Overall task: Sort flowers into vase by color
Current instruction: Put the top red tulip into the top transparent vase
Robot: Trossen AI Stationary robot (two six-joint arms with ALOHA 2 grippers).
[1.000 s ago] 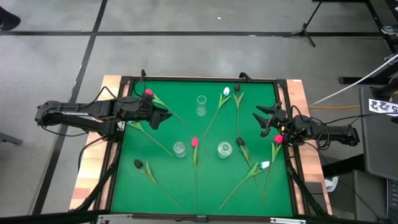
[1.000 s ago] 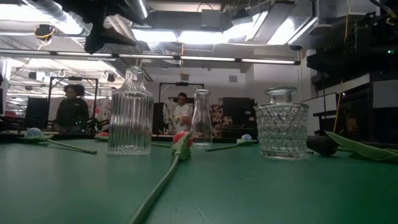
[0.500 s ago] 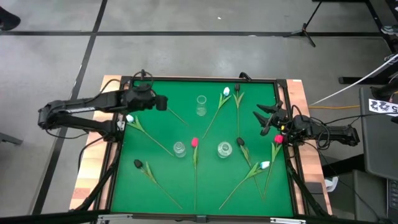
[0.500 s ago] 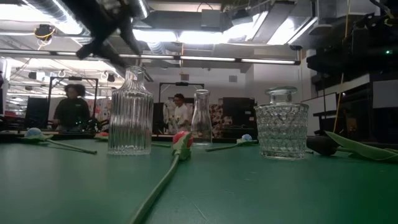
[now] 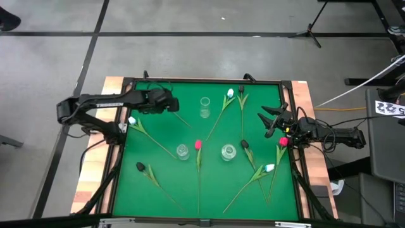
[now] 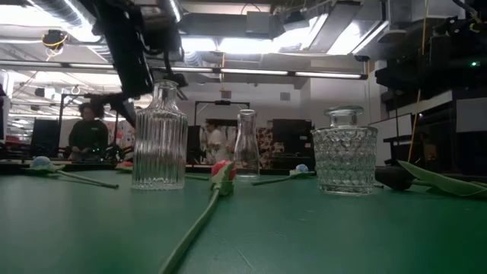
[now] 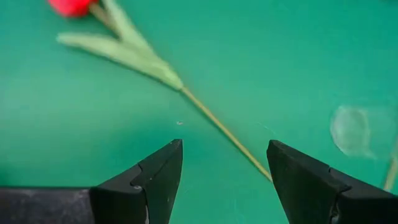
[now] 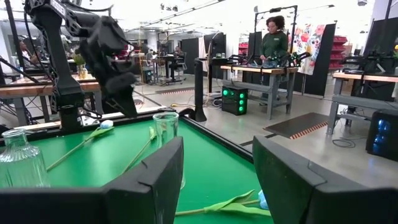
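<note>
While the left arm reaches in over the table's far left corner, its white lettering reads TROSSEN along the forearm in the high view. Left gripper point(image 5: 172, 105) hovers above the green mat point(image 5: 164, 171), fingers spread, nothing between them. Directly under it, in the left wrist view, lies a thin green stem point(image 7: 217, 127) running back to a leaf and a red tulip head point(image 7: 71, 6); fingers clear of both. A glass shape sits blurred off to one side of that view, too soft to identify. Just behind the gripper on the arm's side, a white tulip point(image 5: 132, 120) lies flat; a near-black tulip point(image 5: 140, 167) lies well nearer the table's front edge.

Mid-table: ribbed vase point(image 6: 159, 137), slim bottle vase point(image 6: 246, 144), cut-glass vase point(image 6: 345, 150), all upright, all without flowers. A red-pink tulip point(image 6: 221, 170) lies between the ribbed and cut-glass vases.

Right gripper point(image 5: 268, 122) hovers at the table's right edge, fingers parted, holding nothing. Another red-pink tulip point(image 5: 283, 142) lies just beside it. A white-black tag at the far right edge of the high view carries print too small to read.

A person point(image 8: 275, 38) stands at a bench beyond the table.
</note>
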